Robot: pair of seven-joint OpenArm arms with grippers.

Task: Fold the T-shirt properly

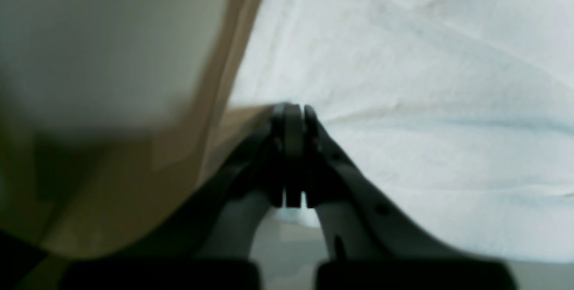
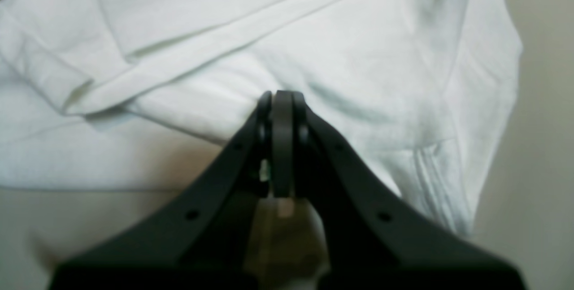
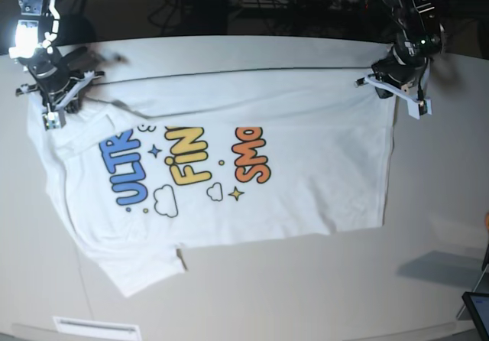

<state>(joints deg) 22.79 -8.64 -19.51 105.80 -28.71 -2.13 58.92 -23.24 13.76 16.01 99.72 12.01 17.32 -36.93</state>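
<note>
White cotton, the T-shirt point(image 3: 229, 165) lies spread on the table point(image 3: 306, 295), print facing up. Right gripper point(image 2: 282, 97) is clenched on its cloth, directly at the fingertips. Left gripper point(image 1: 293, 110) is clenched too, the shirt's edge at its tips.

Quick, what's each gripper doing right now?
Left gripper: closed, pinching the T-shirt edge.
Right gripper: closed, pinching the T-shirt too.
</note>
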